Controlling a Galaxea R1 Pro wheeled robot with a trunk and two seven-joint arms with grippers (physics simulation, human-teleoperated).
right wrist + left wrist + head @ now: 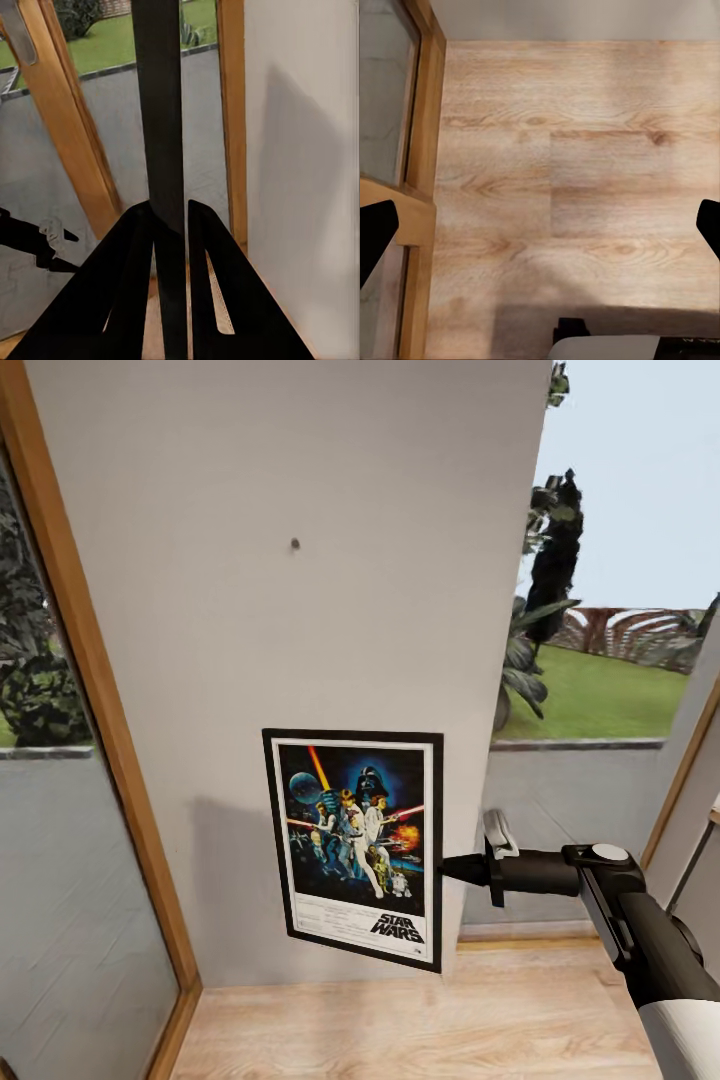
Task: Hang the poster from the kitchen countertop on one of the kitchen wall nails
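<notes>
One nail, one poster, and a gap left to close

So the right gripper (450, 869) is clamped on the poster (356, 844) by its side edge; the right wrist view shows both fingers (131, 289) pinching the black frame edge-on. Poster's upright against the pale wall (200, 660), well below the wall nail (295, 544) and a bit off to the window (610, 610) side of it. Looks like the hanging step is on. Next move probably means lifting it and sliding it over so its top meets the nail. Left gripper (540, 232) hangs over the wooden floor (585, 165), jaws spread, holding nothing. A wooden door frame (95, 690) stands beside the wall, away from the path up.
</notes>
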